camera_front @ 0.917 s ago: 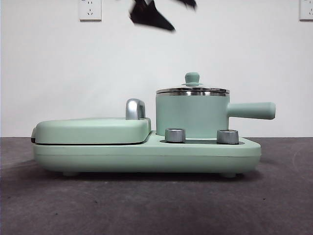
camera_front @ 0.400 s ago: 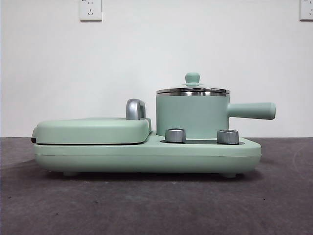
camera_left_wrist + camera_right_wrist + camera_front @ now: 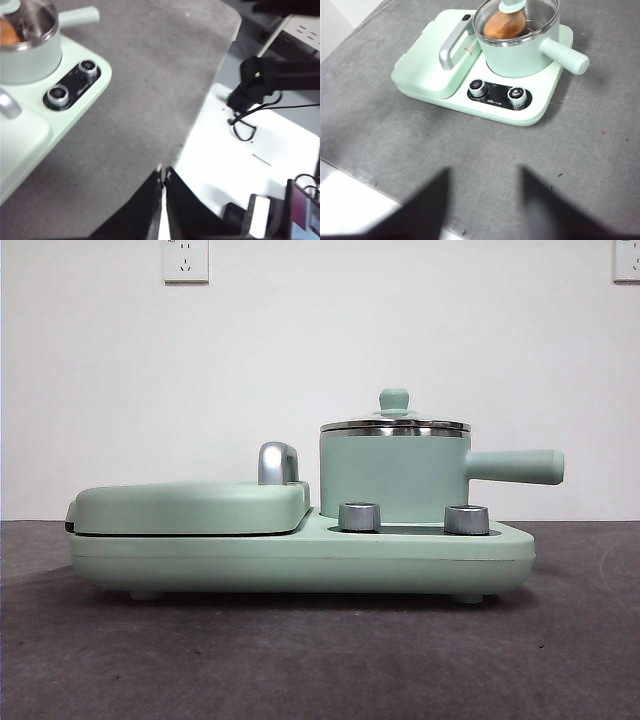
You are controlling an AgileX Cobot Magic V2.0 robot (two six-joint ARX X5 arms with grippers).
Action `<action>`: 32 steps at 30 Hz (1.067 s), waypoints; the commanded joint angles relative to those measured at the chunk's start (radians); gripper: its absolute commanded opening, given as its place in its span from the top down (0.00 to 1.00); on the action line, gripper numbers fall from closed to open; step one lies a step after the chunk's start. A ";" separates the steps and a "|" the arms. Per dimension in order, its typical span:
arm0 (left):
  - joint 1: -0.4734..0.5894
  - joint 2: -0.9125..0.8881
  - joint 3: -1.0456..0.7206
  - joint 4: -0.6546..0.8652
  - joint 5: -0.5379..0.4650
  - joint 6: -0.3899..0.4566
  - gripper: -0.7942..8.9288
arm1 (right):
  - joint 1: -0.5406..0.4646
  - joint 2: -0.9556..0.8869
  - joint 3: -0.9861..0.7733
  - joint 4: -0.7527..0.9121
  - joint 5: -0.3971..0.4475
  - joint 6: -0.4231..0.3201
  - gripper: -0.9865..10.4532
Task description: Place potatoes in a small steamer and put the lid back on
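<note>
1. The small mint-green cylindrical steamer pot (image 3: pixel 393 478) with a steel rim stands on the right half of a mint-green cooker base (image 3: pixel 300 555), its straight side handle (image 3: pixel 515 467) sticking out sideways.
2. The round glass lid (image 3: pixel 394 424) with a shiny steel rim and a small mint-green knob sits flat on the pot's rim, closing it.
3. The orange-brown, matte-skinned potato (image 3: pixel 504 24) lies inside the pot, seen through the lid in the right wrist view; the left wrist view catches only an orange sliver of it at the picture's edge.
4. Beside the pot on the same base lies the flat mint-green grill cover (image 3: pixel 188 507), shut, with a curved chrome handle (image 3: pixel 277 462) rising next to the pot.
5. Two steel knobs (image 3: pixel 477 88) sit in a black panel on the base, on the side of the pot that faces the right claw.
6. The right claw (image 3: pixel 482 207) hangs over the grey table (image 3: pixel 380 120), well apart from the cooker, with the pot at the cooker's far side from it; its two jaws are partly open and hold nothing.
7. The left claw (image 3: pixel 163 176) is over the table's edge, well away from the pot, its jaws pressed together and empty.
</note>
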 commanded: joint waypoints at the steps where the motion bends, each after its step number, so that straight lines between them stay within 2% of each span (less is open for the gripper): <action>1: 0.007 -0.027 -0.087 0.071 -0.006 -0.033 0.91 | 0.004 0.003 0.006 0.011 -0.003 0.003 0.91; 6: 0.009 -0.077 -0.242 0.168 -0.006 -0.090 0.91 | 0.004 0.003 0.006 0.010 0.000 0.012 0.91; 9: 0.009 -0.086 -0.292 0.159 -0.006 -0.095 0.91 | 0.004 0.003 0.007 0.010 0.000 0.011 0.91; 15: 0.009 -0.087 -0.293 0.061 -0.006 -0.094 0.91 | 0.004 0.003 0.007 0.010 0.000 0.011 0.91; 29: 0.009 -0.087 -0.293 0.066 -0.006 -0.094 0.91 | 0.004 0.003 0.007 0.010 0.000 0.011 0.91; 32: 0.011 -0.126 -0.293 0.089 -0.006 -0.123 0.91 | 0.004 0.003 0.007 0.010 0.000 0.011 0.91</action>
